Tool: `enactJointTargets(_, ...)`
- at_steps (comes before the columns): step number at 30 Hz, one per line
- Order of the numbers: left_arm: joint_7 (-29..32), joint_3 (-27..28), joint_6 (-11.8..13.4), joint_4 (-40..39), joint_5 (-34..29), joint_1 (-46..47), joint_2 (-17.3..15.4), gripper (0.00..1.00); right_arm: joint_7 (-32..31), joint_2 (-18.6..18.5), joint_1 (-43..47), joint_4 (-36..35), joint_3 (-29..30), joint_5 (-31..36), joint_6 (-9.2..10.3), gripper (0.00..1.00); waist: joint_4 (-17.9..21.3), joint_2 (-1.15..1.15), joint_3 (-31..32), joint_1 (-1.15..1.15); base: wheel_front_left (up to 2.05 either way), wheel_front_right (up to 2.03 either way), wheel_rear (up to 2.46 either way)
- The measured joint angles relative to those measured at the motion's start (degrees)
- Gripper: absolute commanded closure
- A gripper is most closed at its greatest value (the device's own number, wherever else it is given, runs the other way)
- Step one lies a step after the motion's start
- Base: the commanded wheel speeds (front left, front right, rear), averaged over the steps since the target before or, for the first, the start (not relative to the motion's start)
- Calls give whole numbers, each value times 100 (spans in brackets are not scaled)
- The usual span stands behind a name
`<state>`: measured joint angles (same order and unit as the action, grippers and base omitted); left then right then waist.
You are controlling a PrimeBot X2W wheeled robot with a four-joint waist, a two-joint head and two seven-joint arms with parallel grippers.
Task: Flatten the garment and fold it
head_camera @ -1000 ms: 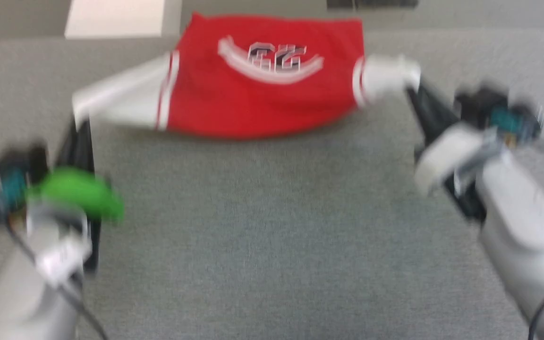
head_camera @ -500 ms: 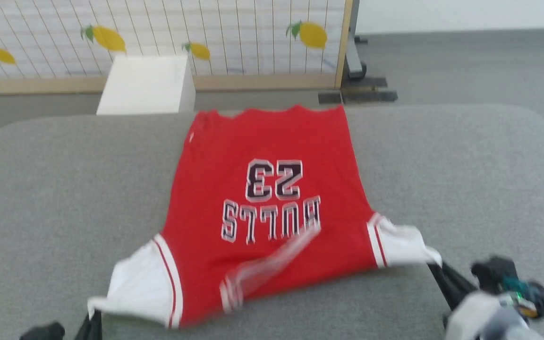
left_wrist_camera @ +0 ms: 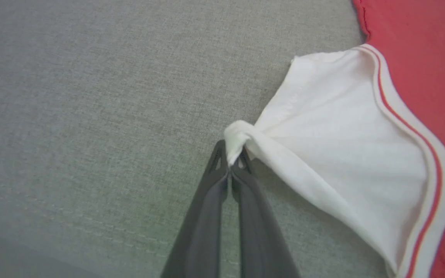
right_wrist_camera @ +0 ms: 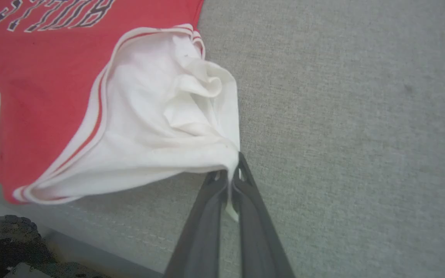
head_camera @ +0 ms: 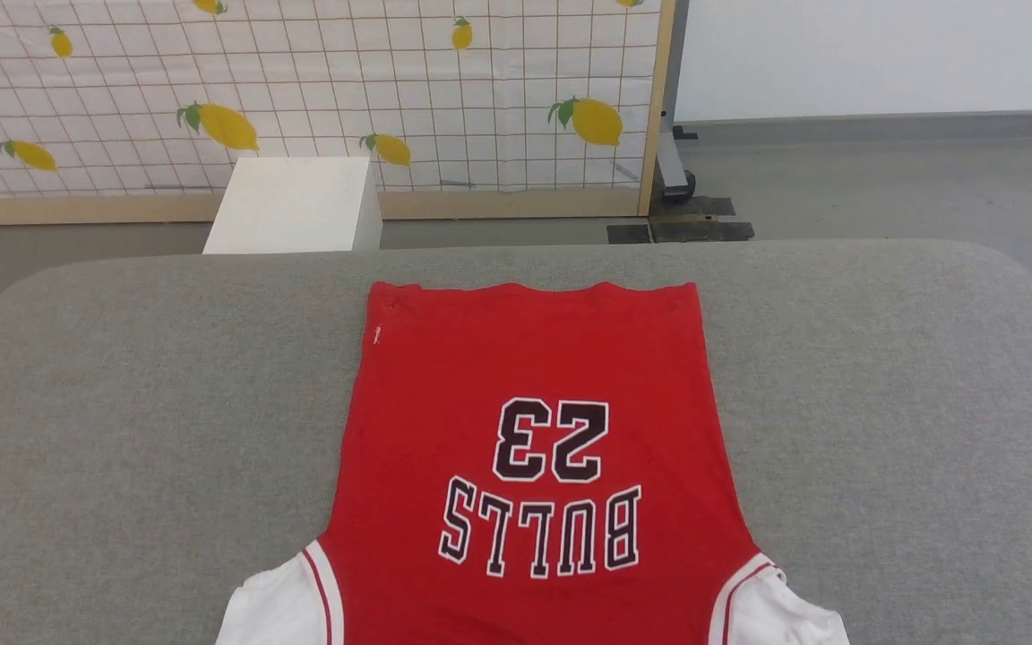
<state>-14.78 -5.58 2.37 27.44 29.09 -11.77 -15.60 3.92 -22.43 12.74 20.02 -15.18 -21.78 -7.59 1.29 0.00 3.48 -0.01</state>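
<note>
The garment (head_camera: 534, 430), a red jersey T-shirt with white sleeves and upside-down black-and-white lettering, lies spread on the grey padded table (head_camera: 122, 430), hem toward the far edge. Its sleeves run off the bottom of the head view. In the left wrist view my left gripper (left_wrist_camera: 230, 160) is shut on the bunched tip of one white sleeve (left_wrist_camera: 342, 135), pulled taut. In the right wrist view my right gripper (right_wrist_camera: 231, 170) is shut on the edge of the other white sleeve (right_wrist_camera: 160, 127), which is crumpled; a scrap of cloth pokes out between the fingers.
Beyond the table's far edge stand a white box (head_camera: 296, 204) and a lemon-print screen (head_camera: 301, 90) with a wooden frame, on grey floor. Bare grey table surface lies on both sides of the shirt. The table's near edge (right_wrist_camera: 91, 255) shows in the right wrist view.
The head camera has tilted up, so both arms have dropped out of its picture. The shirt, held stretched out between the grippers a second ago, now lies spread flat on the table.
</note>
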Motion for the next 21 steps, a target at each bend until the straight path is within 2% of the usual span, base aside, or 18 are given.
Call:
enactJointTargets(3,0,71,-12,21,-67,0,37,100,-130,107,197,-148,141,32,0,100,-22,0,-16,0,0,0,0)
enactJointTargets(4,0,105,-41,-7,-126,-1,53,100,-148,172,228,-226,205,32,0,73,-19,0,-18,0,0,0,0)
enactJointTargets(5,0,140,-59,-59,-174,-1,66,100,-170,225,237,-299,260,41,0,53,-17,0,-19,0,0,0,0)
enactJointTargets(6,0,159,-73,-108,-215,-1,77,100,-199,246,238,-357,291,74,0,0,-17,0,-19,0,0,0,0)
enactJointTargets(9,0,189,-89,-216,-332,-4,118,100,-247,304,236,-621,488,149,1,0,-15,0,-17,0,0,0,0)
enactJointTargets(14,0,201,-112,-476,-568,2,164,100,-319,260,68,-1300,1134,280,1,0,-86,0,-69,0,0,0,0)
enactJointTargets(18,0,215,-112,-739,-660,9,179,100,-522,166,-635,-1777,1647,555,1,0,-151,0,-164,1,0,0,0)
enactJointTargets(21,0,174,-120,-893,-716,27,205,100,-669,93,-1430,-1941,1788,688,1,0,-235,0,-245,0,0,0,0)
